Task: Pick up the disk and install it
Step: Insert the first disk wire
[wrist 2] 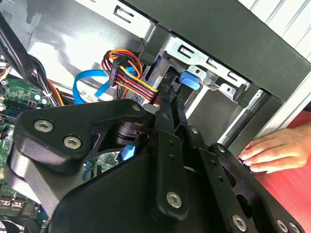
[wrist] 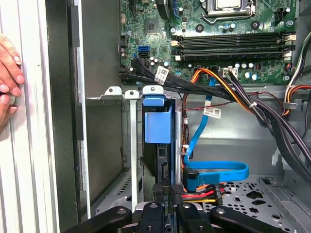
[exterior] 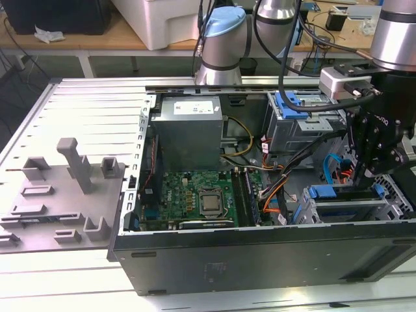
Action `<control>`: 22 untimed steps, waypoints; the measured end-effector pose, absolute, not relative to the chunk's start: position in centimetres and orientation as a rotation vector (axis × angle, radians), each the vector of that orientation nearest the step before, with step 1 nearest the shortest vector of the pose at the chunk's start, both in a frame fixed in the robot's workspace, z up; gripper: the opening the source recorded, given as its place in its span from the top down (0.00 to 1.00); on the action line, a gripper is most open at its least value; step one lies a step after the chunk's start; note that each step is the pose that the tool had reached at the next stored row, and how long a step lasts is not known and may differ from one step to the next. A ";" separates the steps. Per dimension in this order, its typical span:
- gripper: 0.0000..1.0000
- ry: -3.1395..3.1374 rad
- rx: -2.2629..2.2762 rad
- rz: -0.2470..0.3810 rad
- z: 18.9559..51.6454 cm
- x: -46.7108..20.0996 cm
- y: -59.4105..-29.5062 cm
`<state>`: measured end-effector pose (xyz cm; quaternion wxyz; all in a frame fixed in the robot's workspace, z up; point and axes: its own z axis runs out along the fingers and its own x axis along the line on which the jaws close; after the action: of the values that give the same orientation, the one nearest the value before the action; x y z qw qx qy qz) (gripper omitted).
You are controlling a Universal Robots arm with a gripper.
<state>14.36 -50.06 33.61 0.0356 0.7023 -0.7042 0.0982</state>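
**Claw closed at the disk, disk sitting in the cage**

I'm holding my claw (exterior: 362, 170) over the drive cage (exterior: 351, 209) at the exterior view's right, approx. mid-height in frame. My fingers (wrist: 160, 194) are pressing together w/ barely a slit btwn them; can't make out whether they're pinching anything. In the first wrist view the claw (wrist: 169, 190) is sitting right at the dark end of the disk (wrist: 158, 127); can't tell if it's touching.

The disk is standing on edge inside the cage (wrist: 114, 145), its blue carrier tab facing away from my fingertips. In the exterior view the disk (exterior: 325, 192) is showing as a blue strip along the cage top, lower right of frame, just beside my claw.

A blue flat cable (wrist: 218, 170) and a red/yellow/black wire bundle (wrist: 206, 195) are lying next to the disk's near end. The mobo (exterior: 188, 195) is lying center frame in the exterior view, inside the open case (exterior: 260, 250).

A person's hand (wrist 2: 272, 150) is resting outside the case wall, fingertips clear of it, in both wrist views (wrist: 9, 73).
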 end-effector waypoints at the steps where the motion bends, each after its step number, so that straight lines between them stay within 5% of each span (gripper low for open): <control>1: 0.83 -2.164 2.158 0.302 33.6 14.4 -50.1; 22: 0.83 -2.175 2.151 0.296 34.1 14.3 -50.2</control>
<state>14.34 -50.18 34.14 0.0343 0.6995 -0.7073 0.0963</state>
